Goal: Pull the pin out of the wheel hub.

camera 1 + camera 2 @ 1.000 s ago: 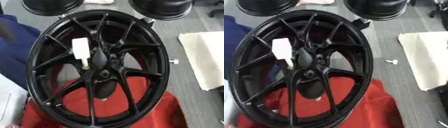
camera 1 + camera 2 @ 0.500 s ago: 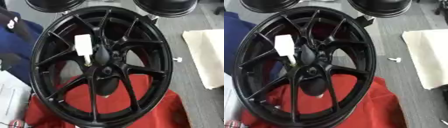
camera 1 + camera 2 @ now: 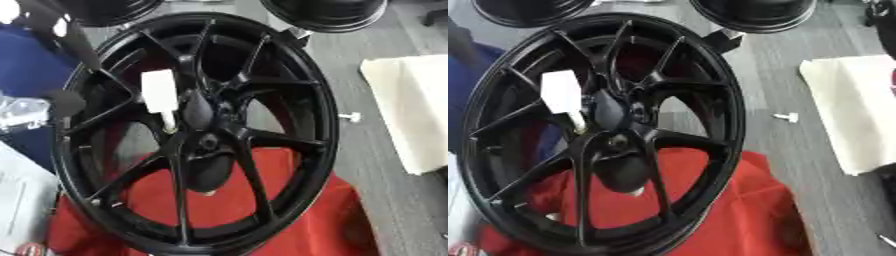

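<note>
A large black wheel hub [image 3: 197, 132] is seen filling most of both views, its lower rim laid over a red cloth [image 3: 289, 220] on the grey floor [image 3: 350, 90]. A white pin [image 3: 160, 95] with a blocky head is set into the hub just left of the centre boss, its thin shaft pointing down toward the centre. The left robot hand is shown at the left of the left view, its fingers spread wide, with the pin apart from them to the right. A small white part [image 3: 787, 117] is seen on the floor to the right of the rim, near a cream cloth [image 3: 850, 115]. Two more black rims [image 3: 754, 12] are placed at the far edge. Blue fabric [image 3: 31, 65] is seen at the left.
</note>
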Robot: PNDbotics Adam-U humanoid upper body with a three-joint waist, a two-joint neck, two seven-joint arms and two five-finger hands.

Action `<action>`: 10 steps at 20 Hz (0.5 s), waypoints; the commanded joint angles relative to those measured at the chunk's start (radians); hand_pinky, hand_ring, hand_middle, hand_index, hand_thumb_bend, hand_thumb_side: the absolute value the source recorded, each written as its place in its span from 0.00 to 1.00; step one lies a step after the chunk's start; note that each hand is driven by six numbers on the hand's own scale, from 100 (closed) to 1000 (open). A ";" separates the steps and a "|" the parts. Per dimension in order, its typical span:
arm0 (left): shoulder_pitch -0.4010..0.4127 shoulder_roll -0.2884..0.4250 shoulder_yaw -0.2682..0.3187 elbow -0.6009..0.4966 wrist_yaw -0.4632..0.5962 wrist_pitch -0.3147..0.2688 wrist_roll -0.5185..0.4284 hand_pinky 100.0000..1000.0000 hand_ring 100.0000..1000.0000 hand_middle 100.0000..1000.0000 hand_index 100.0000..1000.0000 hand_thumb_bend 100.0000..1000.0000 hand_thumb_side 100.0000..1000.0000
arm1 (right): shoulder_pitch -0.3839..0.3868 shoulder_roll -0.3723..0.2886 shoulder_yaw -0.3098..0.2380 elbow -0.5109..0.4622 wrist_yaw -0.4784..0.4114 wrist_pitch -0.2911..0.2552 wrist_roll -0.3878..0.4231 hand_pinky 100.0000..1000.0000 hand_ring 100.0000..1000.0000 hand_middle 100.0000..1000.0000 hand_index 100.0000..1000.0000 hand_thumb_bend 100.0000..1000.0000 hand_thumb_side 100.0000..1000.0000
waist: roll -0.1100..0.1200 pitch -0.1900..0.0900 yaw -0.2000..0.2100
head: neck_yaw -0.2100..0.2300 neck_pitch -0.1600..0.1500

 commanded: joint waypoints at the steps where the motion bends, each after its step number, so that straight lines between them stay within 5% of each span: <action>1: -0.039 -0.015 -0.019 -0.010 -0.009 0.089 0.042 0.80 0.80 0.72 0.82 0.24 0.57 | -0.010 -0.035 -0.004 -0.006 -0.001 -0.001 0.005 0.76 0.56 0.51 0.64 0.00 0.49 | 0.001 -0.024 -0.002 | -0.007 -0.005; 10: -0.094 -0.096 -0.081 -0.004 -0.041 0.277 0.038 0.86 0.87 0.79 0.86 0.43 0.58 | -0.017 -0.030 -0.001 -0.004 -0.006 0.001 0.010 0.76 0.55 0.51 0.64 0.00 0.49 | 0.004 -0.020 -0.016 | 0.009 -0.013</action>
